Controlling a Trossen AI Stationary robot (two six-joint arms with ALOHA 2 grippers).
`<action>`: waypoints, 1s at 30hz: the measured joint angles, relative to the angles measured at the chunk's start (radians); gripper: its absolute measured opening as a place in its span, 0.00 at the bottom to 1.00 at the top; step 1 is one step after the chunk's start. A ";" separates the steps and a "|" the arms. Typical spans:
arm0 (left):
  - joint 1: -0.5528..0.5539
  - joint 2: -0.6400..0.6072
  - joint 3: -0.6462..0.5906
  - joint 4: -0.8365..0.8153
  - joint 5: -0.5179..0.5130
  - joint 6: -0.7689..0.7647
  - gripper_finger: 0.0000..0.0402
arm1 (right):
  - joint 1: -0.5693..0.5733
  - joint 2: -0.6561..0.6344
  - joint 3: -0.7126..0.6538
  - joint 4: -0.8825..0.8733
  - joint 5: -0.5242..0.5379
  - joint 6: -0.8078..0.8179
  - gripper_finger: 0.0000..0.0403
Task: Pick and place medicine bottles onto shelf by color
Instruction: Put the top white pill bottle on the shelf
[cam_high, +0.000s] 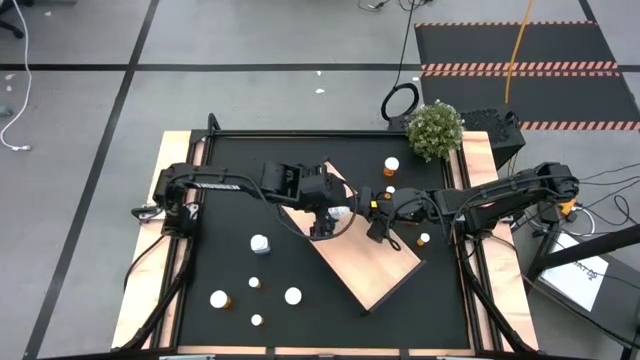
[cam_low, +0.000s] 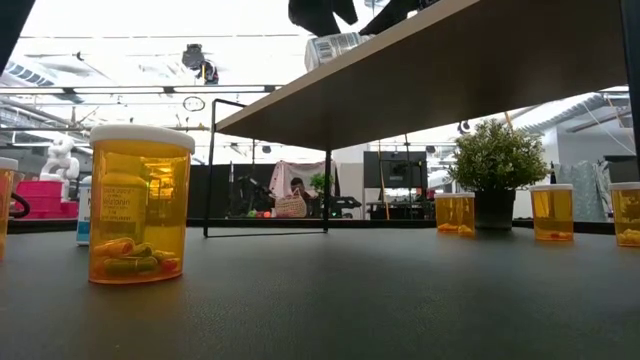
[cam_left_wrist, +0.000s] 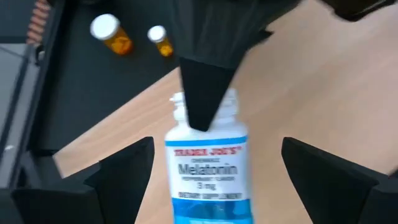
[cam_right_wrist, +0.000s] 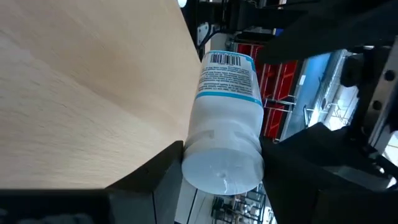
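Over pale shelf (cam_left_wrist: 323, 93), right claw (cam_right_wrist: 221, 171) clamps white "Melatonin" bottle (cam_left_wrist: 208, 165); left claw (cam_left_wrist: 211, 180) gapes.

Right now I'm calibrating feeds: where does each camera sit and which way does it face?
High: overhead, facing straight down; both arms meet over the shelf.
Low: tabletop height, facing level across; orange bottle near, shelf overhead.
Left wrist: looks past the open left end effector at the white bottle.
Right wrist: right end effector grips that bottle, cap toward camera.
Shared: both wrist views show it.
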 joint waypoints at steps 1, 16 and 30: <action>0.000 0.003 0.000 0.001 -0.014 -0.008 0.88 | 0.000 0.000 0.000 0.000 0.000 0.000 0.46; 0.053 0.030 -0.003 0.008 0.042 -0.066 0.88 | 0.004 0.000 0.000 0.022 0.008 -0.016 0.46; 0.051 0.033 -0.005 0.005 0.109 -0.015 0.62 | 0.008 0.000 0.000 0.029 0.023 -0.006 0.46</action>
